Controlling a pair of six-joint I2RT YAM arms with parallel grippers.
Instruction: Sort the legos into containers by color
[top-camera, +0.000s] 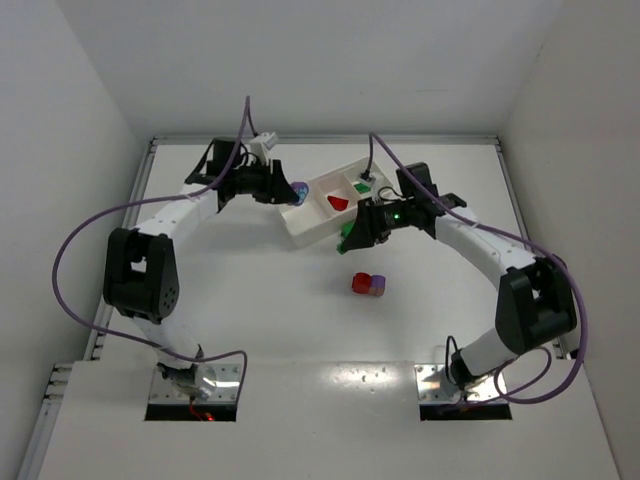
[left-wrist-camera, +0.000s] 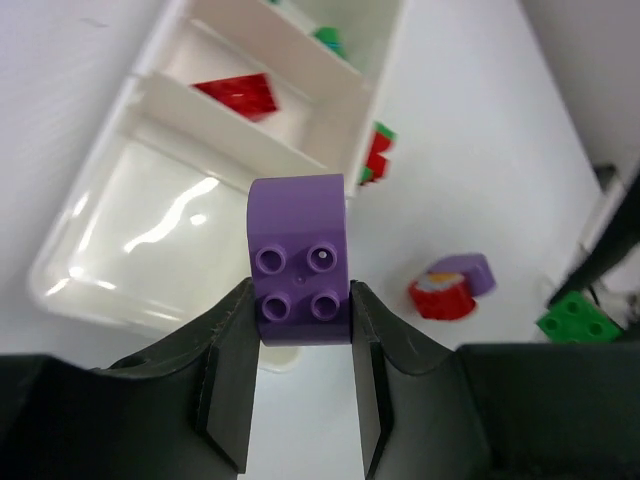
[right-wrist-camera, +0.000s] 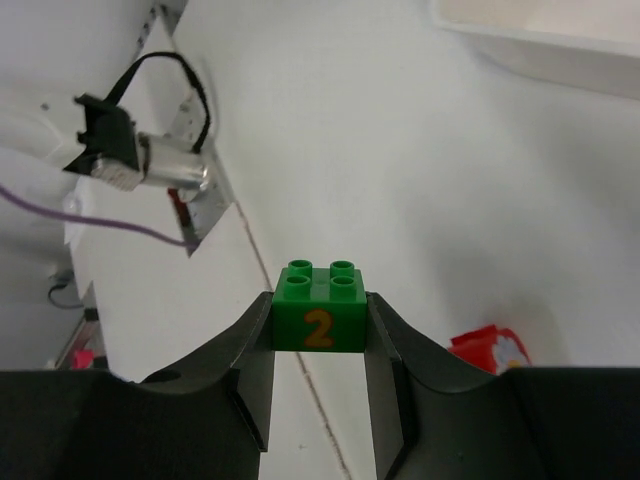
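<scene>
on the white table (top-camera: 250, 310) the long tray (top-camera: 305, 238) holds a red brick (left-wrist-camera: 238, 95) in its middle compartment and a green one (left-wrist-camera: 328, 40) at one end, the other end bare; a red-and-purple stack (top-camera: 368, 284) lies unsorted on the table. the left gripper (left-wrist-camera: 300, 300) pinches a purple brick (left-wrist-camera: 297, 225) by the bare end, the right gripper (right-wrist-camera: 320, 305) a green brick (right-wrist-camera: 319, 282) marked with an orange "2".

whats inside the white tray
The tray holds a red lego in its middle compartment, a green lego in the far one. The purple lego covers part of the near compartment.
</scene>
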